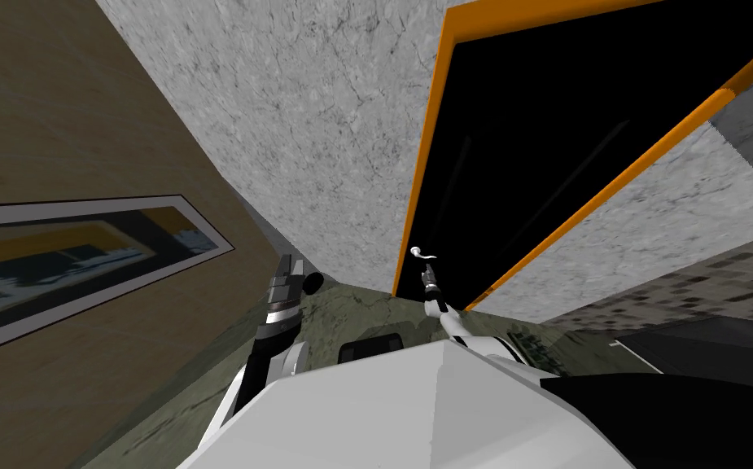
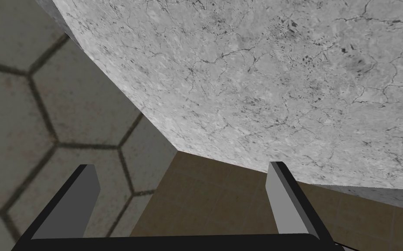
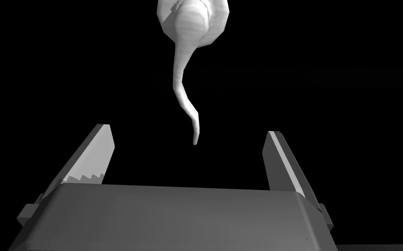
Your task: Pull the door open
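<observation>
A black door (image 1: 545, 155) in an orange frame (image 1: 424, 138) stands ahead in the head view. Its white curved lever handle (image 1: 423, 253) sits near the frame's left post. My right gripper (image 1: 429, 275) reaches up just below the handle. In the right wrist view the handle (image 3: 186, 83) hangs against the black door, and its thin tip ends just short of the gap between the fingers. That gripper (image 3: 189, 139) is open and touches nothing. My left gripper (image 1: 289, 273) is raised at the left, and in its wrist view it stands open (image 2: 183, 178) and holds nothing.
A grey marbled wall (image 1: 317, 122) stands left of the door and another grey wall (image 1: 659, 212) to its right. A brown wall with a framed picture (image 1: 65, 260) runs along the left. The floor (image 1: 350, 305) is greenish stone.
</observation>
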Robot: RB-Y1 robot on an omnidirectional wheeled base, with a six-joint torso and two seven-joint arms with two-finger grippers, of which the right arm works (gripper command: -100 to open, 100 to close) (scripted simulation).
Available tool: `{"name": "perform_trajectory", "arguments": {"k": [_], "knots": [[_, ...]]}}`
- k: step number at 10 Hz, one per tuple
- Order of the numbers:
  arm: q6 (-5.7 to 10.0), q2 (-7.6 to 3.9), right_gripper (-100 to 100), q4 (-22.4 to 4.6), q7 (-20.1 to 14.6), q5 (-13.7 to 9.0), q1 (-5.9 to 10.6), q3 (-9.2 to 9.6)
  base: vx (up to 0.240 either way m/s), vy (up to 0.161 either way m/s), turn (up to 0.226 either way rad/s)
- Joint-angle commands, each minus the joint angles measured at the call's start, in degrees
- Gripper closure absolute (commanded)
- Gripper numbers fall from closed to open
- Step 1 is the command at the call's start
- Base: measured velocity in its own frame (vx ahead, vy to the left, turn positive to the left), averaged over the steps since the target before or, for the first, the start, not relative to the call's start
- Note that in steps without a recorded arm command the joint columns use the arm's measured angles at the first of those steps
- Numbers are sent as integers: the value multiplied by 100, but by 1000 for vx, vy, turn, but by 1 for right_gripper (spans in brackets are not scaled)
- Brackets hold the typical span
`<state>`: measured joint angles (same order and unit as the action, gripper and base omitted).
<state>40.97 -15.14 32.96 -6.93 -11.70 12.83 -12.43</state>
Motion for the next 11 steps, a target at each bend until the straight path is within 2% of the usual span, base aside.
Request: {"name": "perform_trajectory", "arguments": {"k": [1,2,4,5,6,7,9,10,11], "knots": [[0,0,-100,0,0,0,0,0,6,-25,15],[43,-76,-100,-44,-67,-24,-46,-29,128,-25,89],[78,-150,-100,-72,-130,-48,-99,-56,176,-33,78],[78,-150,-100,-72,-130,-48,-99,-56,126,-55,29],[117,-232,-100,-104,-202,-74,-158,-87,155,-58,107],[117,-232,-100,-104,-202,-74,-158,-87,144,-35,56],[176,-358,-100,-152,-310,-114,-248,-133,199,-47,106],[193,-394,-100,-166,-341,-126,-273,-147,173,-26,65],[168,-365,-100,-133,-313,-119,-264,-139,73,-8,9]]}}
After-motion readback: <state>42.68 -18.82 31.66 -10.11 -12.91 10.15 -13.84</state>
